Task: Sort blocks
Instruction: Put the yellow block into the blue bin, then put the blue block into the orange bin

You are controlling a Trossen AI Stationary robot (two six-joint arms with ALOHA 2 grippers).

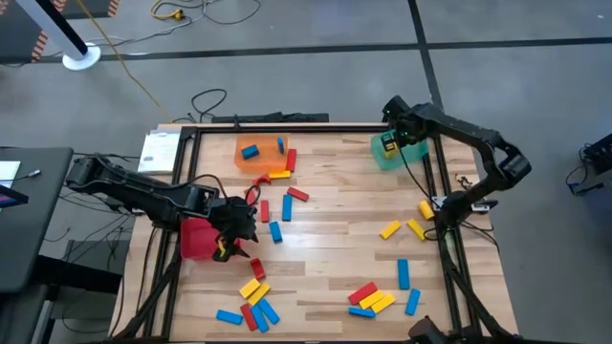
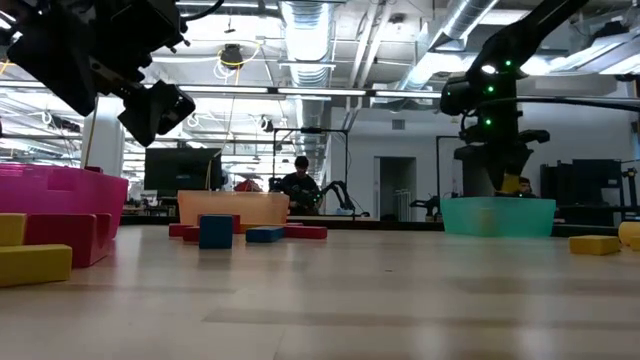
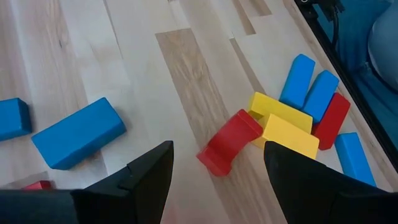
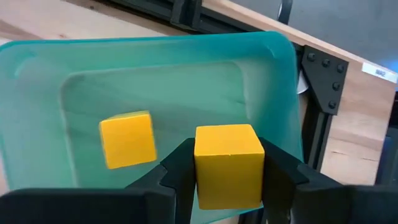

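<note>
Sorting across a wooden table [image 1: 325, 239] strewn with red, blue and yellow blocks, with an orange bin [image 1: 256, 155] at the far edge, a red bin [image 1: 196, 239] at the left and a green bin [image 1: 397, 153] at the far right corner. Hanging above the green bin, right gripper [image 4: 229, 171] pinching a yellow block [image 4: 227, 163] end-on, directly over the bin floor beside another yellow block [image 4: 127, 138] already inside; only letting go seems needed. Poised beside the red bin, left gripper [image 3: 217, 168] spread wide and empty, a red block [image 3: 229, 142] just ahead between the fingers, long axis slanted across the gap, leaning against two yellow blocks [image 3: 283, 124].
</note>
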